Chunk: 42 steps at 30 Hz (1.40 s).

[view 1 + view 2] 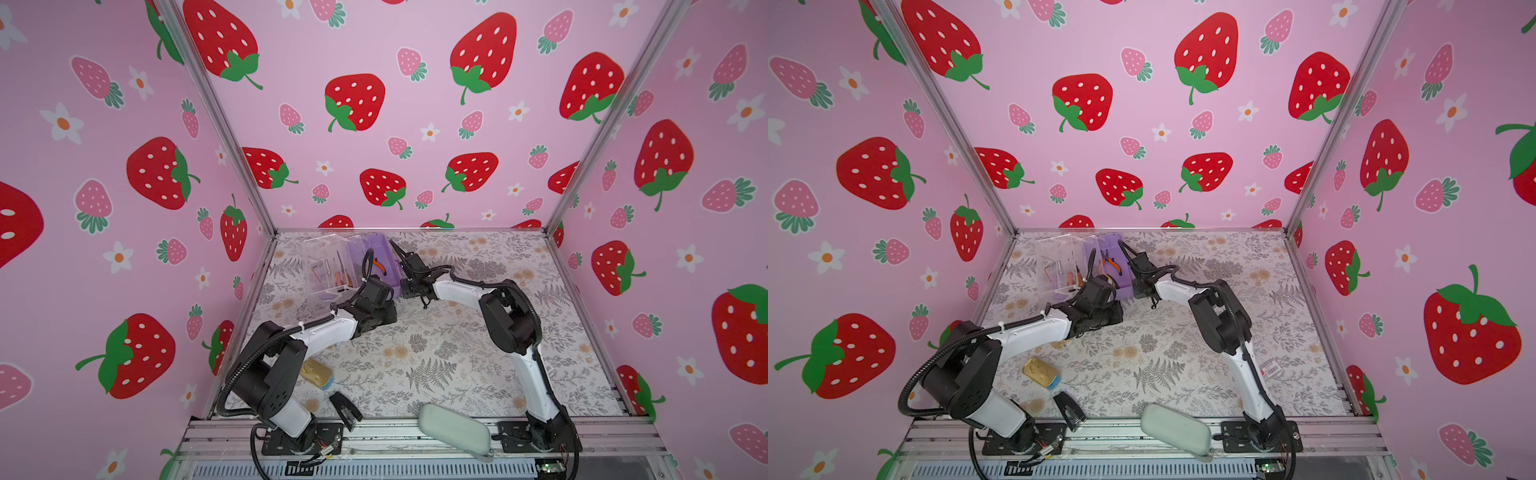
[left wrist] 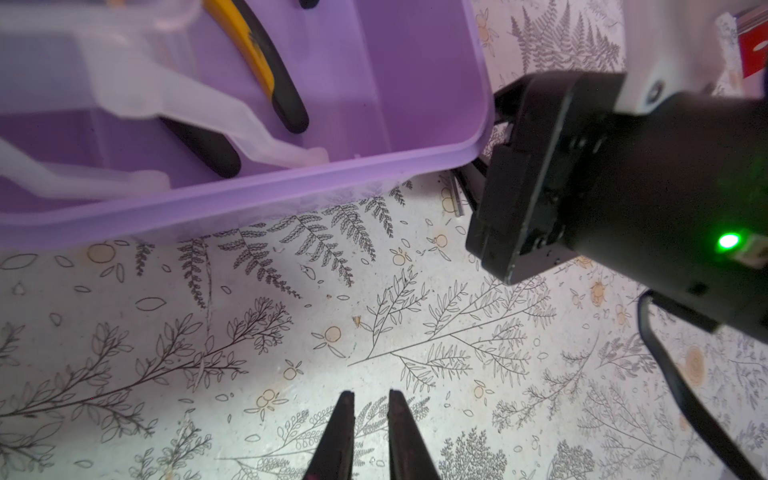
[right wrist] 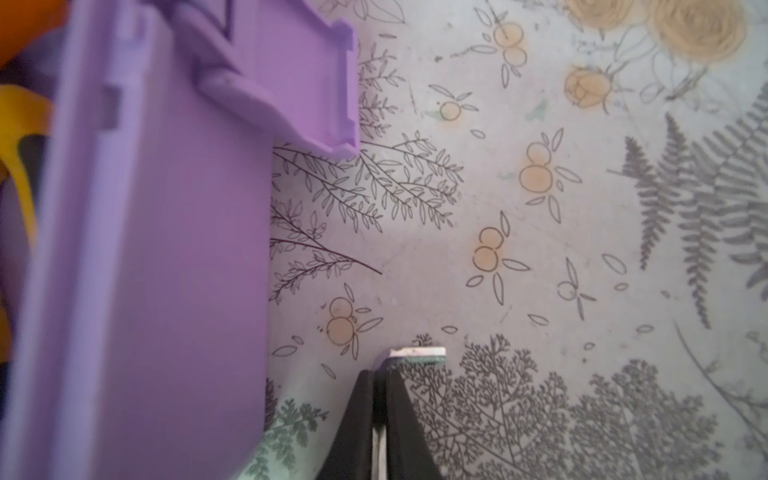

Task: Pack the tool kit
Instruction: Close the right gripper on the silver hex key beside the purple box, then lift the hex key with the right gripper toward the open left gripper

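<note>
The right gripper [image 3: 380, 372] is pinching a thin metal piece low over the table [image 3: 540, 270], fingers pressed together on it. By its bent end it is probably a hex key [image 3: 417, 353]. The case [image 3: 166, 249] is lying just beside the gripper on the robot's left, its long wall running parallel to the fingers, so the key is likely needing a lift over that rim and a short sideways carry. The left gripper [image 2: 371, 401] is hovering empty before the case's near end, fingers a narrow gap apart. The right arm is the one placed for the drop. In both top views the case is sitting open at the table's back left, lilac base [image 1: 376, 243] on the right and clear lid [image 1: 320, 249] standing to its left. Screwdrivers [image 1: 340, 266] are showing through the clear plastic, while orange-handled pliers [image 1: 377, 264] are lying in the base.
</note>
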Available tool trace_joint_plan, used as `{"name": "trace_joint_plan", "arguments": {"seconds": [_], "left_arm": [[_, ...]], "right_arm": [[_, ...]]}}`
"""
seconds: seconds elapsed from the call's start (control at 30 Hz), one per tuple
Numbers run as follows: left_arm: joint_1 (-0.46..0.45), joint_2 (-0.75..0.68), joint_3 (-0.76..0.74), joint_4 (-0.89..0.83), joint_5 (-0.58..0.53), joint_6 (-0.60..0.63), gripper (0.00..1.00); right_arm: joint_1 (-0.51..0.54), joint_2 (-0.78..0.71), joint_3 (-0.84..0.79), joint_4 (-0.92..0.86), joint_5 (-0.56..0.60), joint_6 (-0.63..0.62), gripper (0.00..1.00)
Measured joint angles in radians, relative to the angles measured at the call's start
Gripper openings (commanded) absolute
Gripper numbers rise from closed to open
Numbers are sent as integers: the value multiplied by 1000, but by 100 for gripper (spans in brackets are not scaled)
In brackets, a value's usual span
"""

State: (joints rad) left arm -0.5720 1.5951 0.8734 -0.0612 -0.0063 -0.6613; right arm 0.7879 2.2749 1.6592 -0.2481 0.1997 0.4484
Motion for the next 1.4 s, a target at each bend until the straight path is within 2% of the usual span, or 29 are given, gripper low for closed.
{"name": "trace_joint_plan", "arguments": {"seconds": [0.2, 0.33, 0.5, 0.73, 0.87, 1.13, 1.4], "left_arm": [[0, 0, 0, -1, 5, -6, 20], [-4, -11, 0, -5, 10, -17, 20], [-14, -57, -16, -2, 17, -27, 22], [-95, -82, -48, 65, 24, -43, 39], [-156, -78, -54, 134, 45, -43, 44], [-195, -16, -54, 229, 99, -60, 42], [-216, -2, -37, 261, 119, -77, 45]], "right_arm": [[0, -43, -77, 40, -7, 0, 3], [-14, -119, -184, 69, -61, 8, 1], [-37, -248, -369, 118, -191, 30, 1], [-100, -425, -602, 231, -452, 115, 1], [-139, -517, -681, 289, -573, 159, 2], [-203, -642, -791, 400, -748, 229, 2], [-222, -653, -821, 457, -855, 270, 2]]}}
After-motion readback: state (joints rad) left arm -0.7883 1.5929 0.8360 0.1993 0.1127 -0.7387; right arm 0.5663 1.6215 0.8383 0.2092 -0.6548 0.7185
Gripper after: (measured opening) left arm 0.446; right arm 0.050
